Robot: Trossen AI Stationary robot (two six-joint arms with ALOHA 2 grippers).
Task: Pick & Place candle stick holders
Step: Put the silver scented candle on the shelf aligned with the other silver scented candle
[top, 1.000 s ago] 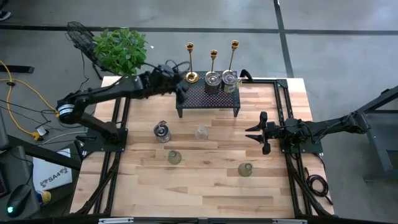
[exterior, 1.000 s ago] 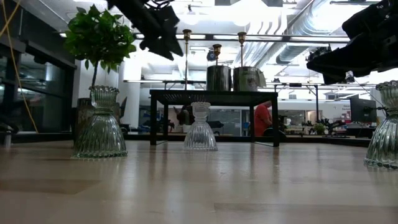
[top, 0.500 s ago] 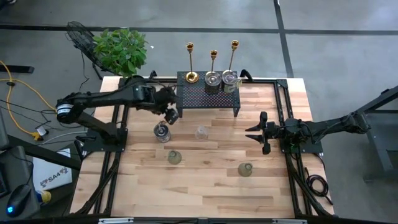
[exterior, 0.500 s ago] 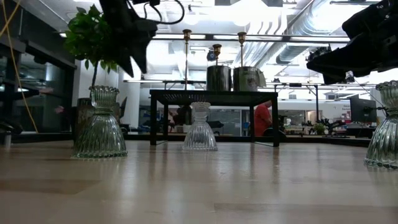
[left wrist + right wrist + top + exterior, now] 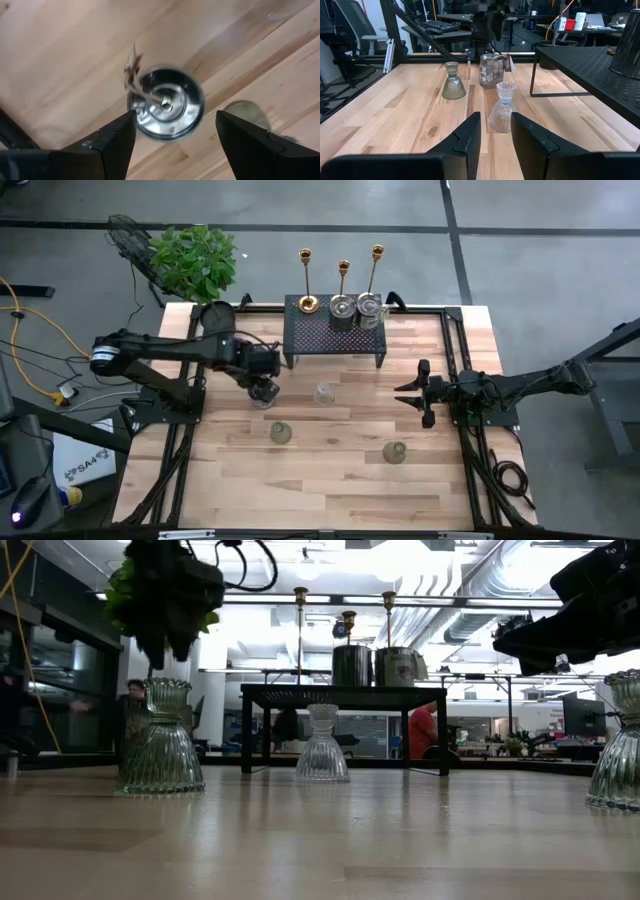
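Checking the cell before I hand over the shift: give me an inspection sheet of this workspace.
Surface: wooden table, bare boards at the front.
Job's things: three gold candlesticks and two silvery cups on the black mesh rack; silvery cup, clear glass holder and two greenish glass holders on the boards.
Clutter: nothing seen.
Hands: left hand open, straight above the silvery cup on the boards; right hand waits near the table's right edge, empty.
Cables: yellow cable on the floor, left of the table.
Surroundings: potted plant at the back left corner; people in the room behind.
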